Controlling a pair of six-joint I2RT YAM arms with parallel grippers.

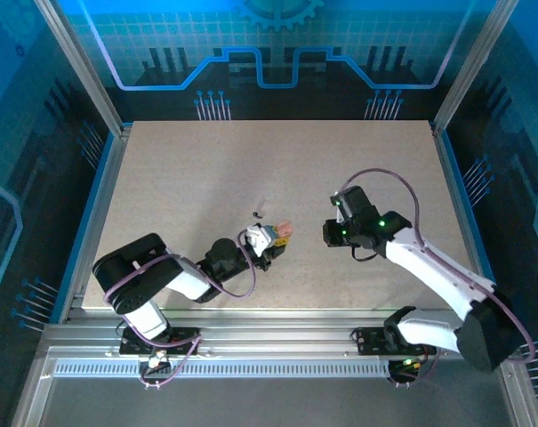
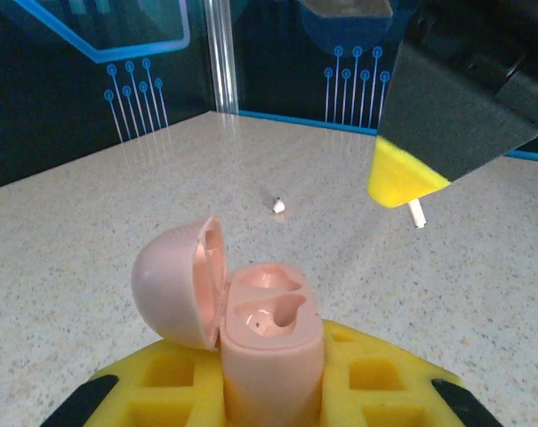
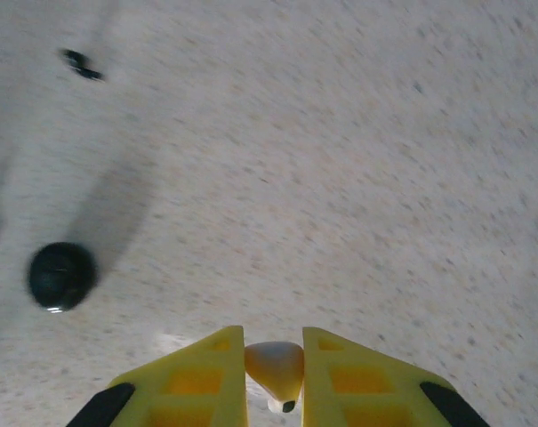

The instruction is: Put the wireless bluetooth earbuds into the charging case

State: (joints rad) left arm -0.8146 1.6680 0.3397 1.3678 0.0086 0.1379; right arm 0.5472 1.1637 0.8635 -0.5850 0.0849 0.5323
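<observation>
Beige speckled tabletop (image 1: pixel 206 169) under the open charging case (image 2: pixel 269 329) — blue circuit-patterned walls (image 1: pixel 162 36)

The surface (image 1: pixel 251 178) looks like matt speckled laminate, kinda grainy. The charging case (image 2: pixel 270 347) is smooth pink plastic, soft satin sheen. The right end effector (image 3: pixel 274 345) has dull yellow plastic pads (image 3: pixel 197 382), the pale earbud (image 3: pixel 277 369) looks shinier. The frame rails (image 1: pixel 251 331): brushed metal.

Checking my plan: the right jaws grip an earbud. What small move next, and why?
Probably carry the earbud toward the open case in the left jaws and stop above it: the earbud is pinched, stem out, apart from the case, whose sockets look empty.
</observation>
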